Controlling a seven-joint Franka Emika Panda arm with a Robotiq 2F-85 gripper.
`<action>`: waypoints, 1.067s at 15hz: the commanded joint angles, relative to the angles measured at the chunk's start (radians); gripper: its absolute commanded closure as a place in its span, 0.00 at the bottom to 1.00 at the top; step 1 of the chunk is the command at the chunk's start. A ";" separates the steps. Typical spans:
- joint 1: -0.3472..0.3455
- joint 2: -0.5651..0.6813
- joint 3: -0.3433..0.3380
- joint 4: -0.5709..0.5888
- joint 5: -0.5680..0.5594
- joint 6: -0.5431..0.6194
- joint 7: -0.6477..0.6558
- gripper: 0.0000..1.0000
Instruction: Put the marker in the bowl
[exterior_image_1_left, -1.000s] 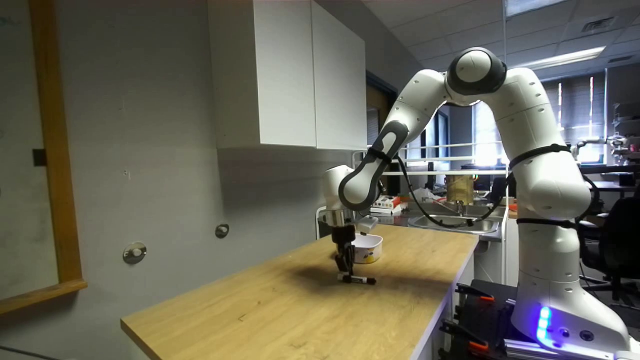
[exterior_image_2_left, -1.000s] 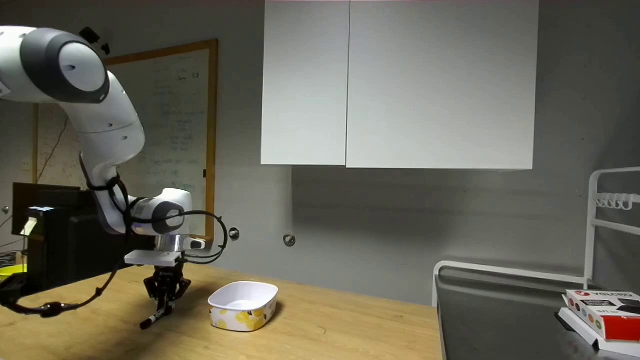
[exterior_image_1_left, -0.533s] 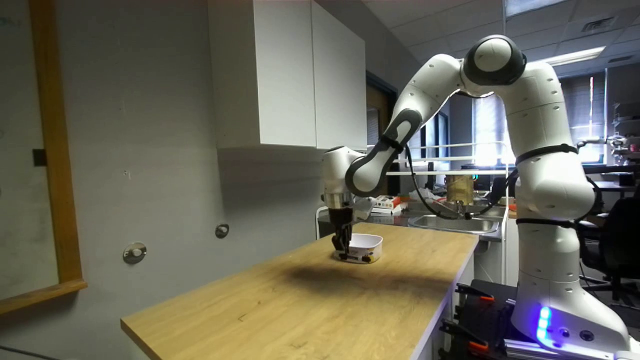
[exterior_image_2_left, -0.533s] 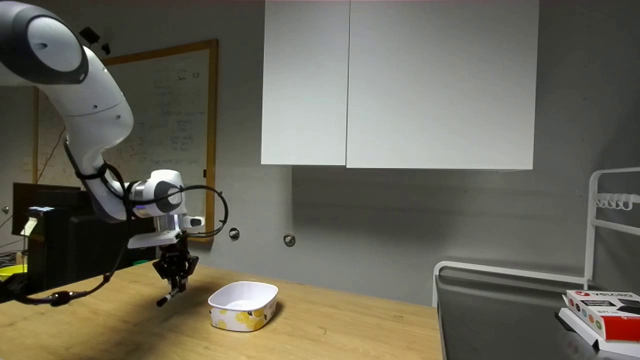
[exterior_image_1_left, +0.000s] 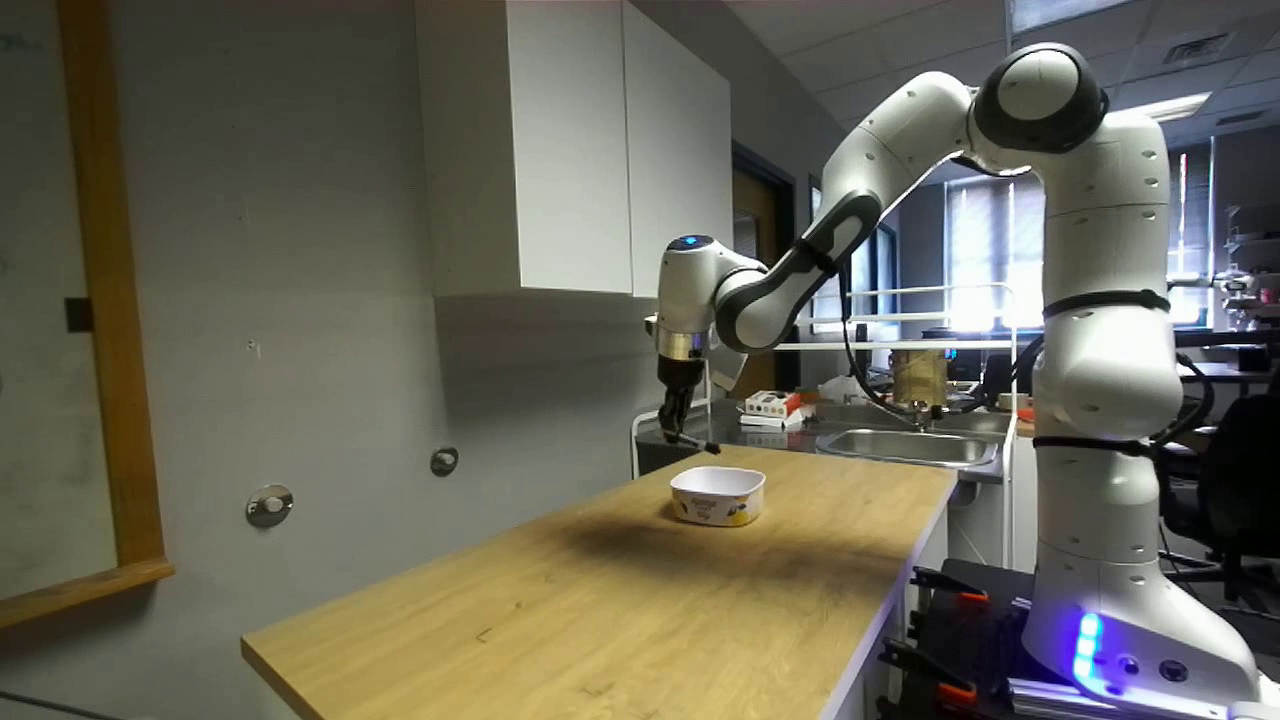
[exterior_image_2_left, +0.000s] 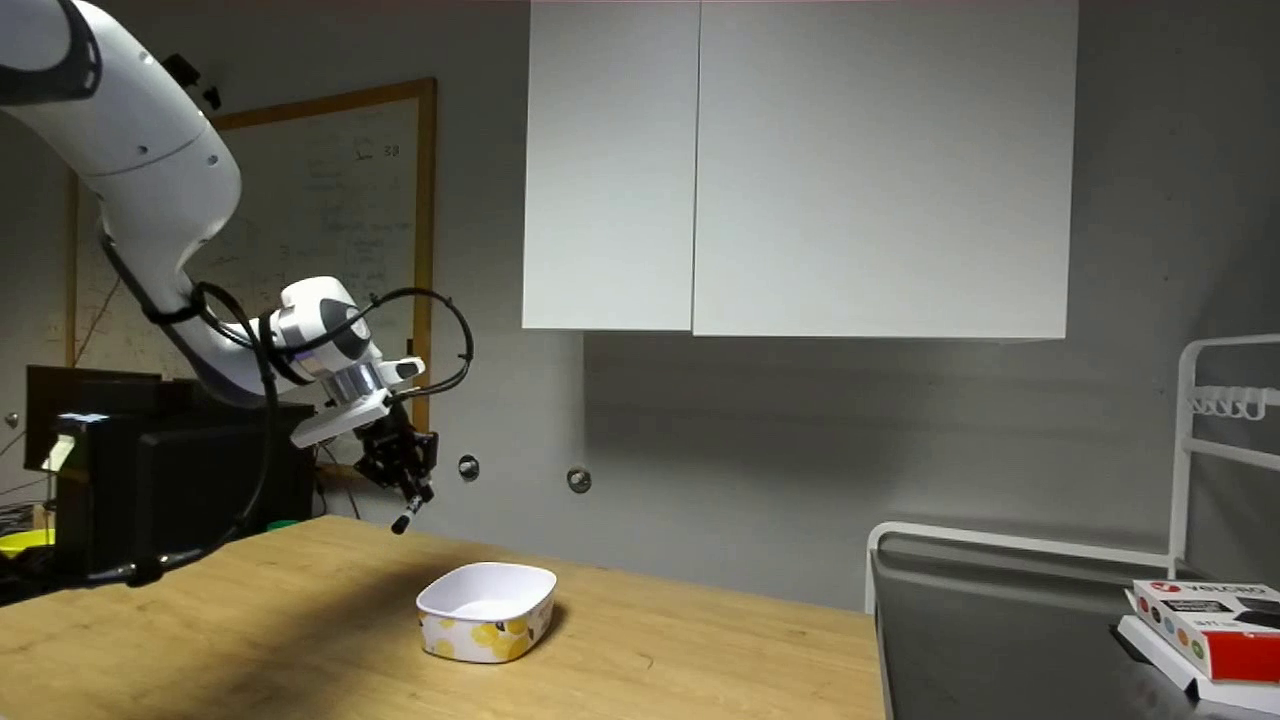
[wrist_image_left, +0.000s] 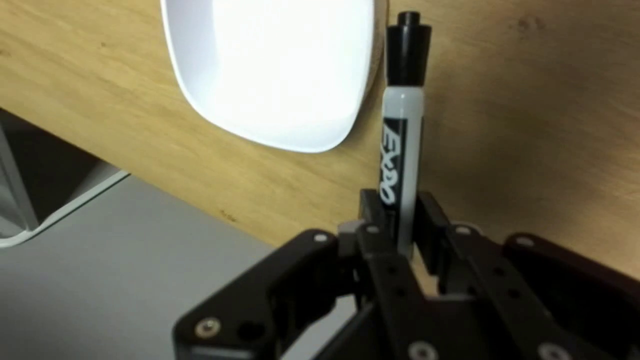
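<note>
Wooden desk (exterior_image_2_left: 720, 665) along grey wall (exterior_image_2_left: 720, 530), white cupboard (exterior_image_2_left: 820, 170) overhead; bowl (exterior_image_2_left: 475, 640) on desk; jaws closed on marker (wrist_image_left: 404, 115), aloft.

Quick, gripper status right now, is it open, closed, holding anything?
Gripper: closed, holding the marker between its fingers, up off the table.

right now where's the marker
The marker is held in the gripper, above the wooden table; in the wrist view it shows just right of the white bowl.
</note>
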 joint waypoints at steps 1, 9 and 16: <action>-0.058 0.016 -0.030 0.002 -0.058 0.107 -0.066 0.92; -0.156 0.173 -0.100 -0.002 0.013 0.447 -0.257 0.92; -0.226 0.281 -0.055 -0.052 0.115 0.602 -0.350 0.92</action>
